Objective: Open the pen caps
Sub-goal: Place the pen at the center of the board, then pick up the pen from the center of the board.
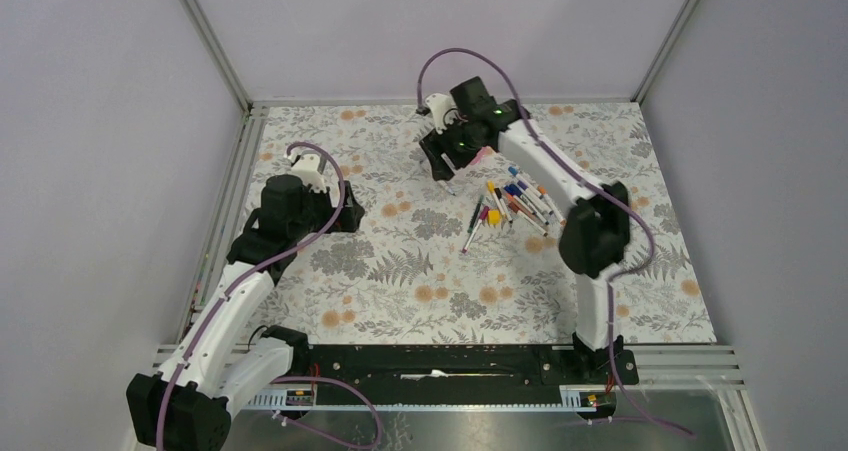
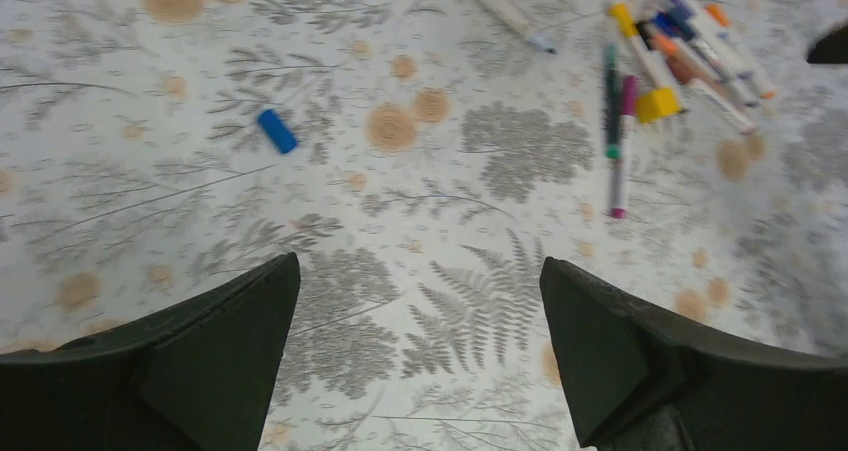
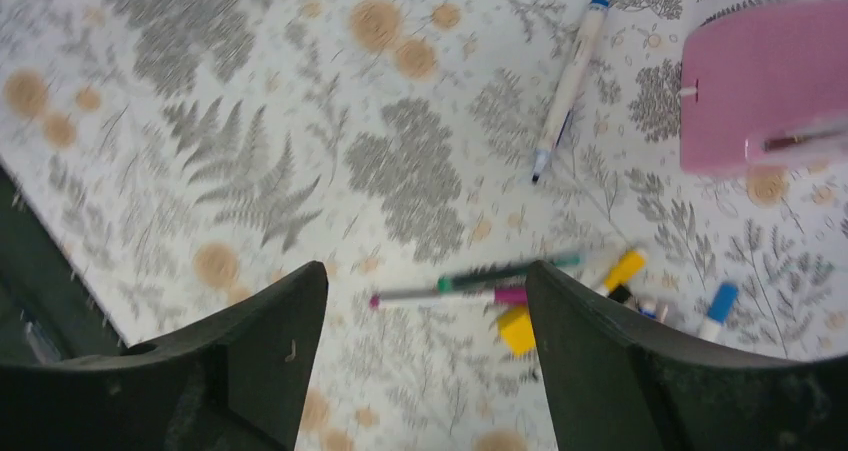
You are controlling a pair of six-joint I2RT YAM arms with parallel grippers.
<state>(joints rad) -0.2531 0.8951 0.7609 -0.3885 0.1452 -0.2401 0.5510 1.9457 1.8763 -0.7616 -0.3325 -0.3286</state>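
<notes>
Right gripper (image 3: 425, 271) is spread wide and empty, hanging over the counter (image 3: 250, 121) near the pen pile (image 1: 515, 203), so I'd guess it's lining up a pick. Left gripper (image 2: 420, 261) is wide open too, off to the side, probably waiting to pull. Most pen caps (image 3: 625, 268) sit on their barrels in that pile, and one blue cap (image 2: 277, 130) lies loose.

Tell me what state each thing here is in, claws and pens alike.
left gripper: open, empty.
right gripper: open, empty.
blue cap: loose, lying alone on its side.
lone pen: uncapped, tip bare, lying flat.
pile of pens: heaped together, several with coloured caps on.
</notes>
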